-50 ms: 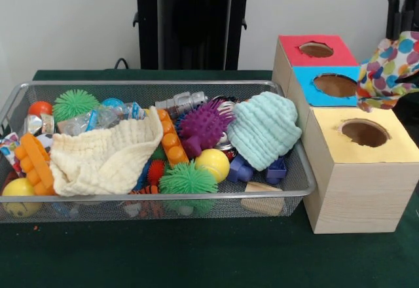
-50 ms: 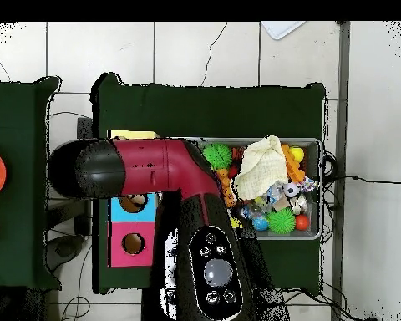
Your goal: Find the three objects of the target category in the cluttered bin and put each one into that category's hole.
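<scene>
Spread across the green desk (image 1: 196, 255): a wire bin (image 1: 298, 170) of toys and cloths, then three boxes. Dotted cloth (image 1: 386, 69) dangling beside the boxes — presumably clamped in the claw, grip unseen, cannot tell. Best centred over the hole, lowered, then released — no snagging the rim.

Toys and cloths crowd the wire bin (image 1: 298, 170), while a patterned cloth (image 1: 387, 69) hangs beside the boxes; red (image 1: 316, 49), blue and yellow (image 1: 364, 132) holes stand unobstructed.
</scene>
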